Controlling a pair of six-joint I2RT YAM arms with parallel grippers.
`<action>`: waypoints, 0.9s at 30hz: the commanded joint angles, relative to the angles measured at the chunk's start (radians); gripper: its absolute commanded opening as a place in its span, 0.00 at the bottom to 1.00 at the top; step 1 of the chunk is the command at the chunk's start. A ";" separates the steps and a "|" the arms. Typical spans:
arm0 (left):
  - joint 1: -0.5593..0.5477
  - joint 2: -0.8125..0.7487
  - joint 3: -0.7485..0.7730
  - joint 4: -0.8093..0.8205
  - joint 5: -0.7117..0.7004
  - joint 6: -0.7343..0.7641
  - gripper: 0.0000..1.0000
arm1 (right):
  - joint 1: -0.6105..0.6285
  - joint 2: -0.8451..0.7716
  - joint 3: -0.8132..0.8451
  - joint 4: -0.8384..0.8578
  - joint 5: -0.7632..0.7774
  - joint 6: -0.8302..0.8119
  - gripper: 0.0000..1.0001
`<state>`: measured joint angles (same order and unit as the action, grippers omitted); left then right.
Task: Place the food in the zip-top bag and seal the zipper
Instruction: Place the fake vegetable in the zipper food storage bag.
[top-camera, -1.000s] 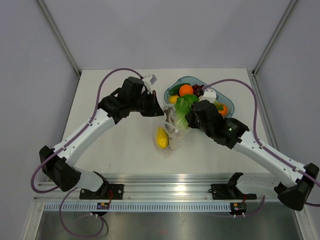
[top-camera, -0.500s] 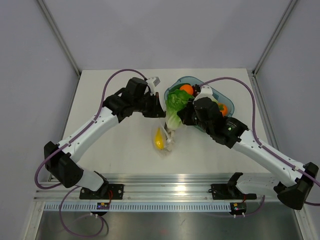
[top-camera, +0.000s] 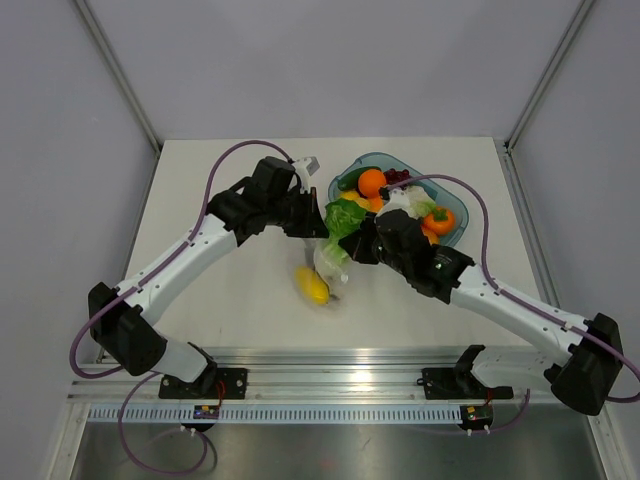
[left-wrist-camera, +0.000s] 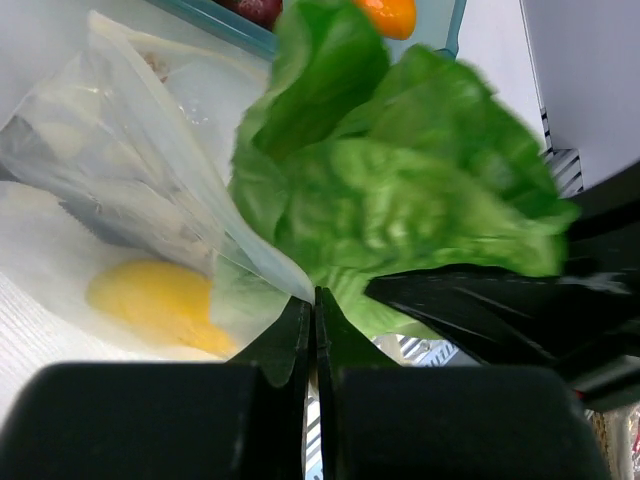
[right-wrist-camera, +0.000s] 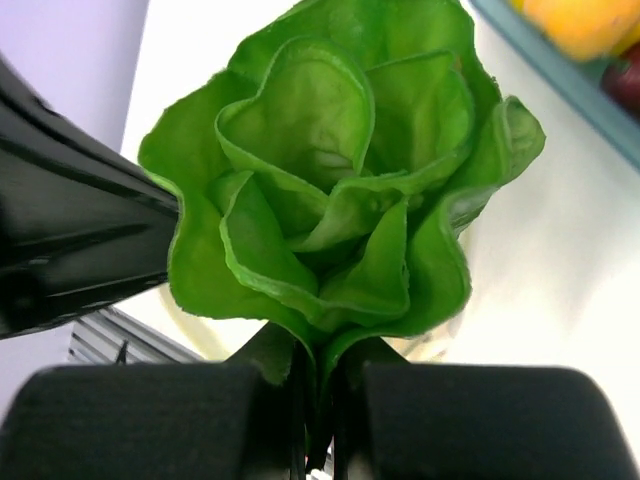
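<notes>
On the left, the left gripper (top-camera: 312, 222) is pinched tight on an edge of the clear zip-top bag (top-camera: 328, 262). In the left wrist view its fingertips (left-wrist-camera: 300, 325) meet on the thin film. The bag slopes down from that grip to the white desk (top-camera: 230, 300). A yellow lemon (top-camera: 312, 286) lies inside its lower end.

Just right of the pinched edge, a green leafy lettuce (top-camera: 345, 216) touches the bag's film. Whether any of it is past the mouth cannot be told. The right gripper (top-camera: 362, 240) holds the lettuce by its base, jaws nearly closed on the stem, leaves fanning away from the fingers.

Farther right, behind the right arm, sits the teal tray (top-camera: 395, 158). It holds a cucumber (top-camera: 352, 178), an orange (top-camera: 372, 182), dark red grapes (top-camera: 398, 176) and an orange piece with a green top (top-camera: 438, 220).
</notes>
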<state>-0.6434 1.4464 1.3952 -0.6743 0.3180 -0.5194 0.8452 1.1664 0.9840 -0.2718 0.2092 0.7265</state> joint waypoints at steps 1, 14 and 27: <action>-0.004 -0.018 0.001 0.068 0.032 0.013 0.00 | 0.025 0.044 -0.033 0.083 -0.080 0.033 0.00; -0.004 -0.011 0.028 0.056 0.030 0.013 0.00 | 0.051 0.052 0.030 -0.263 0.238 -0.061 0.00; -0.007 0.032 0.045 0.054 0.098 0.047 0.00 | 0.057 -0.106 0.062 -0.359 0.331 -0.075 0.00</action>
<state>-0.6529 1.4738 1.3979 -0.6704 0.3878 -0.5014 0.8959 1.1038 1.0153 -0.6003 0.4889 0.6769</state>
